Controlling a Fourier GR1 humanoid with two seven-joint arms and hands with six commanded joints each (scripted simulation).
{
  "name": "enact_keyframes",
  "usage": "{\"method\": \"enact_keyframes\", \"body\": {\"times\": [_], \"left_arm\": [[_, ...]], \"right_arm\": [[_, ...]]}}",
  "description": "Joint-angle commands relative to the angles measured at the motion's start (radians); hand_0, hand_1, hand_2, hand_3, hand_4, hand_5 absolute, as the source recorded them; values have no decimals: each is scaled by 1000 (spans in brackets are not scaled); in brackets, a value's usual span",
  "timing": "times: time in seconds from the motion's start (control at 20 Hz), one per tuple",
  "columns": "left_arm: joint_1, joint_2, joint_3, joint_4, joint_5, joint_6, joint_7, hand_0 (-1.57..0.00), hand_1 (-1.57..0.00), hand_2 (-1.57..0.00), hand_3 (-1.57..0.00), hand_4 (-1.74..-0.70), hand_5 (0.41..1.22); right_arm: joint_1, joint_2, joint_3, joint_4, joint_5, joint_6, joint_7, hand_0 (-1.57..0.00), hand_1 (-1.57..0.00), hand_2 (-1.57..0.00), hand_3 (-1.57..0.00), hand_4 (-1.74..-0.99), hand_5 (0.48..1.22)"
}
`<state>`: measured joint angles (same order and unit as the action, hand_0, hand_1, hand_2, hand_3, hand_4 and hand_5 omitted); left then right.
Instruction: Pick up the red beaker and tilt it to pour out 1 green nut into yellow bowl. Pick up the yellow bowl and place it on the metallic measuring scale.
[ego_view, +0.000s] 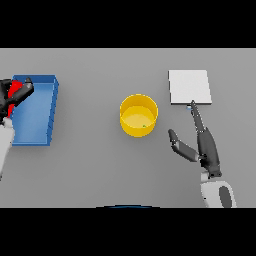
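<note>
Right hand (206, 150) open beside yellow bowl (138, 115), left hand (12, 95) gripping red beaker (19, 89) over blue bin (42, 112)

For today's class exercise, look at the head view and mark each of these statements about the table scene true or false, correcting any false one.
1. The yellow bowl stands on the metallic measuring scale. False: it stands on the grey table, left of the scale and apart from it.
2. A small green nut lies inside the yellow bowl. True.
3. The left hand is curled round the red beaker at the blue tray. True.
4. The right hand holds the yellow bowl. False: its fingers are straight and hold nothing, one fingertip near the scale's front edge.
5. The blue tray lies to the right of the scale. False: it lies at the far left of the table.
</note>
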<state>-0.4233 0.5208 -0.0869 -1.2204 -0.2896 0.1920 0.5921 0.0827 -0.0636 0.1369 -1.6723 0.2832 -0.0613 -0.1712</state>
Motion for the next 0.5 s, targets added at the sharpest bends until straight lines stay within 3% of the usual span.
{"method": "enact_keyframes", "body": {"times": [0.0, 0.1, 0.2, 0.4, 0.45], "left_arm": [[-6, 3, -11, -3, 0, -22, 7, -772, -637, -652, -614, -920, 677], [-2, 16, -32, 12, -16, -51, -10, -494, -407, -417, -393, -857, 657], [-7, 17, -42, 29, -20, -64, -29, -316, -260, -267, -251, -822, 657], [-24, 8, -40, 63, -24, -50, -73, -129, -106, -109, -102, -790, 649], [-22, 8, -40, 55, -24, -47, -77, -103, -85, -87, -82, -782, 651]], "right_arm": [[-2, 8, 1, 9, 0, -3, 4, 1, 1, 1, 1, -1005, 634], [3, -1, 1, 10, 2, 1, -12, 1, 1, 1, 1, -1009, 639], [1, 1, 4, 11, 6, -1, -13, 1, 1, 1, 1, -1009, 639], [-6, -8, 12, 9, 23, 3, 6, 1, 1, 1, 1, -1021, 640], [-19, -20, 16, 5, 46, 2, 47, 1, 1, 1, 1, -1020, 640]]}}
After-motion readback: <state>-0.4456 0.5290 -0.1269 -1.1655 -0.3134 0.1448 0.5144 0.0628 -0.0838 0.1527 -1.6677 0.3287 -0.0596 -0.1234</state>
